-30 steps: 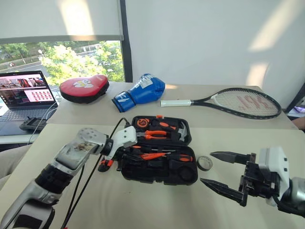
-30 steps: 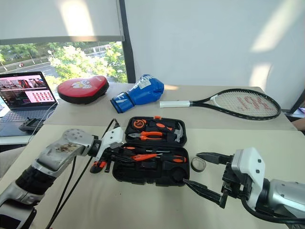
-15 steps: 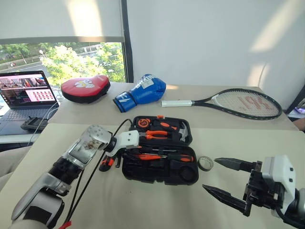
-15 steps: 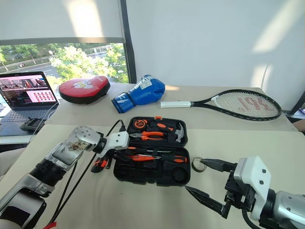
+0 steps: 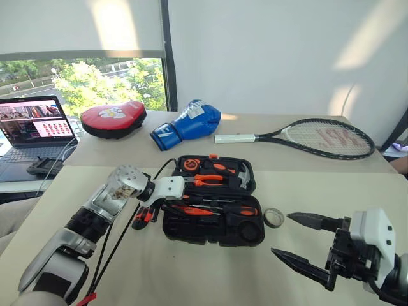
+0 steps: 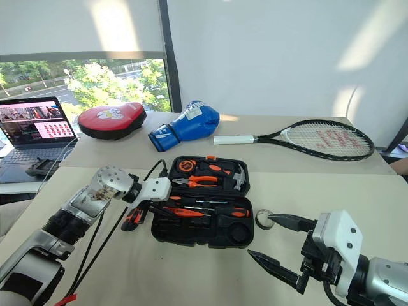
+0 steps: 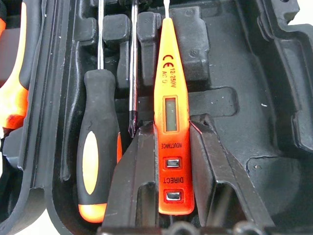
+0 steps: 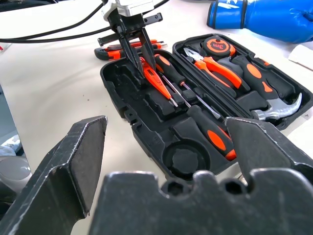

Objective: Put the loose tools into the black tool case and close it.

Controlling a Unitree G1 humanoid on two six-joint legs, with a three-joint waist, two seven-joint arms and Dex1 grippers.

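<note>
Slim orange tester screwdriver (image 7: 172,122) is being gripped by the left gripper (image 7: 171,161) over the open black moulded tool case (image 5: 213,233); if released off its recess, the lid is being blocked. The right gripper (image 5: 306,245) is being held wide, empty.

Far table, left to right: red punch pad (image 5: 113,118), blue boxing glove (image 5: 187,123), tennis racket (image 5: 312,138) with white grip. Open laptop (image 5: 32,126) at far left by the window (image 5: 83,80); black cables (image 5: 108,248) cross the near table (image 5: 191,274).
</note>
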